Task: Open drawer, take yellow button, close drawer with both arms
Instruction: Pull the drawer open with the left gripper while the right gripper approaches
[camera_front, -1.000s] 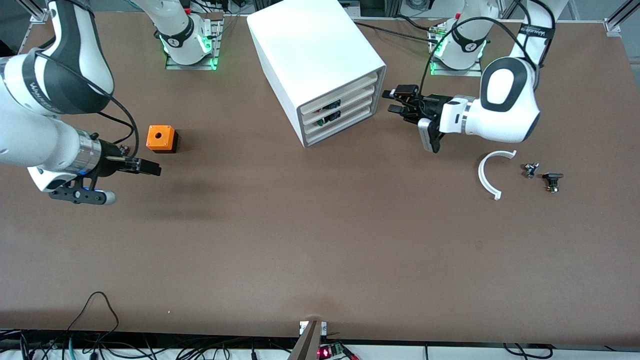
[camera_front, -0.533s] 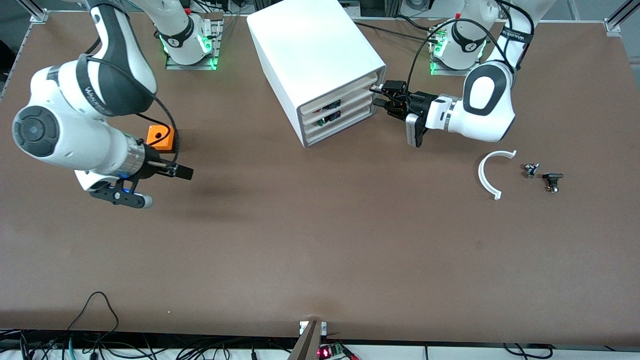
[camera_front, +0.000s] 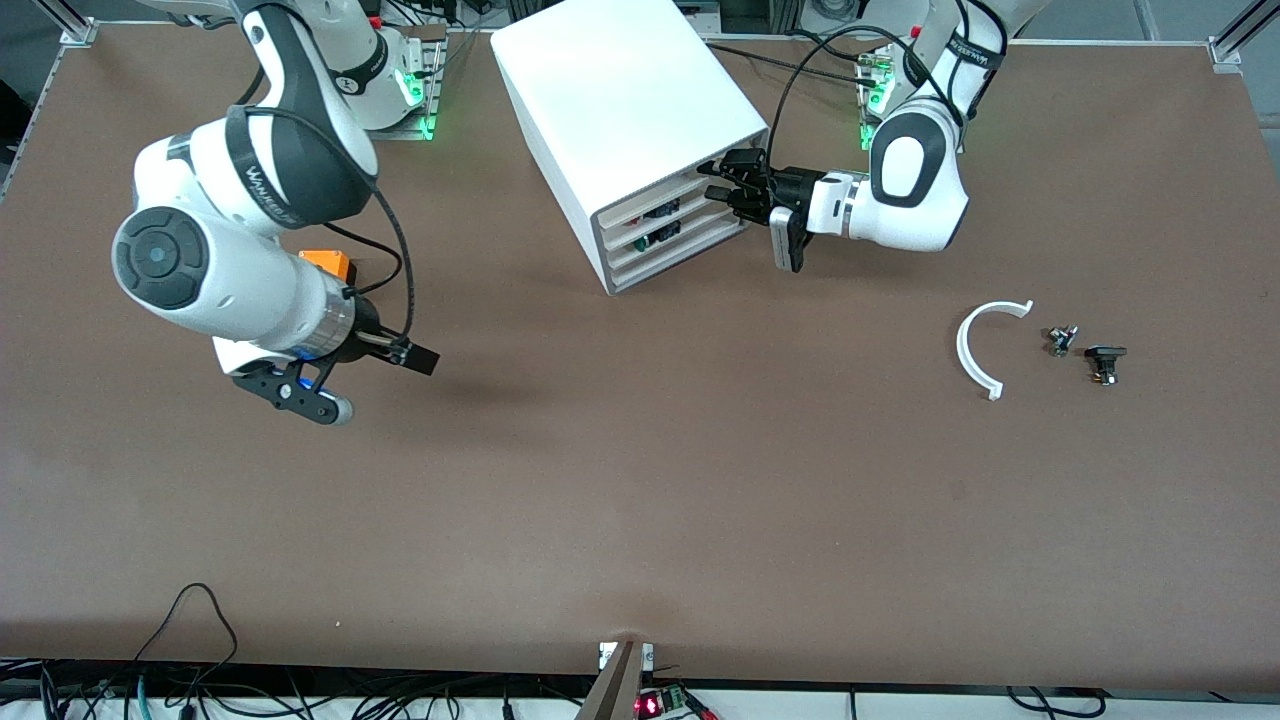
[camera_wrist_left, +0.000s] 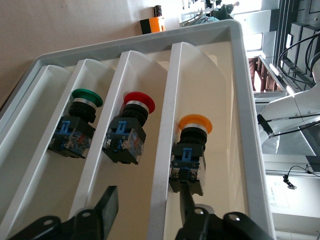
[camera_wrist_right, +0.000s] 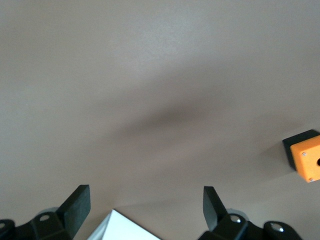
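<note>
Reaching at the cabinet (camera_front: 630, 120) front, the left claw (camera_front: 722, 183) is hanging open at the top drawer (camera_wrist_left: 235, 100), where the orange-capped button (camera_wrist_left: 191, 150) is sitting. The right claw (camera_front: 420, 357), released, is hovering over the worktop (camera_front: 640, 480) near the orange cube (camera_front: 330, 264).

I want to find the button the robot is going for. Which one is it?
Look at the big white cabinet in the middle of the table; the left gripper is at its drawer fronts. In the left wrist view, three push buttons show through those fronts, one to a drawer. The button lies by one of the gripper's fingers: its cap is orange-yellow, its neighbours' red and green.
</note>
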